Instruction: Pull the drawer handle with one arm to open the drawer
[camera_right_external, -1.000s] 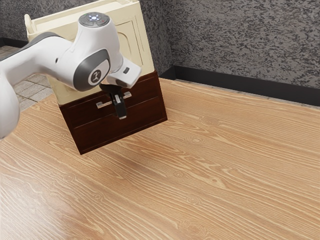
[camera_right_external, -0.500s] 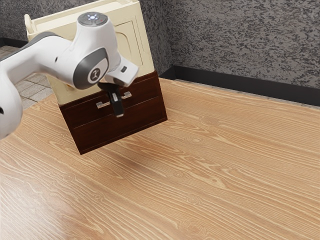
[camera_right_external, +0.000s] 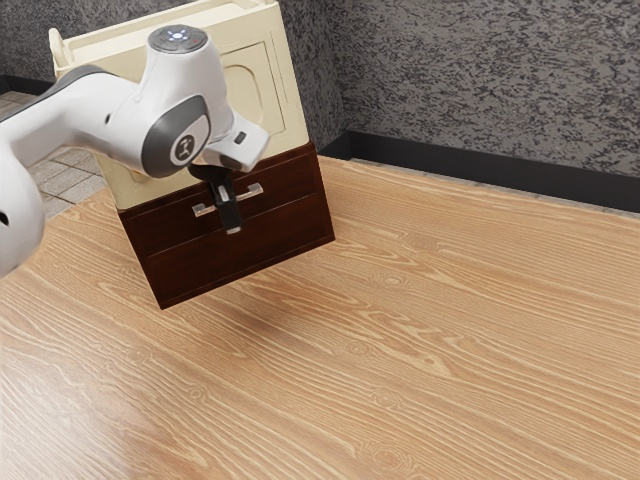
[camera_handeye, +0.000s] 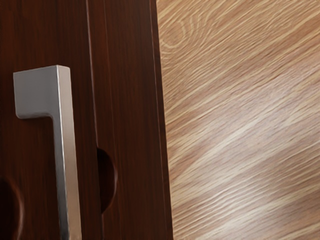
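Observation:
My black gripper (camera_right_external: 230, 215) hangs in front of the cabinet's dark brown drawer front (camera_right_external: 285, 192) in the exterior view, covering the middle of the silver handle (camera_right_external: 255, 190). Whether its fingers are apart or together cannot be made out, nor whether they touch the handle. The wrist view has the silver bar handle (camera_handeye: 69, 150) close up, one bent end and part of the bar, mounted on the brown front (camera_handeye: 132, 100). The drawer stands shut, level with the cabinet's face.
The cabinet's cream upper part (camera_right_external: 290, 110) rises behind my arm. Wood-grained tabletop (camera_right_external: 420, 330) stretches in front of the cabinet and toward the exterior view's right. A dark mottled wall (camera_right_external: 480, 90) stands behind.
My hand has shifted slightly toward the exterior view's left and a little up, along the handle. The cabinet, drawer and handle have not moved.

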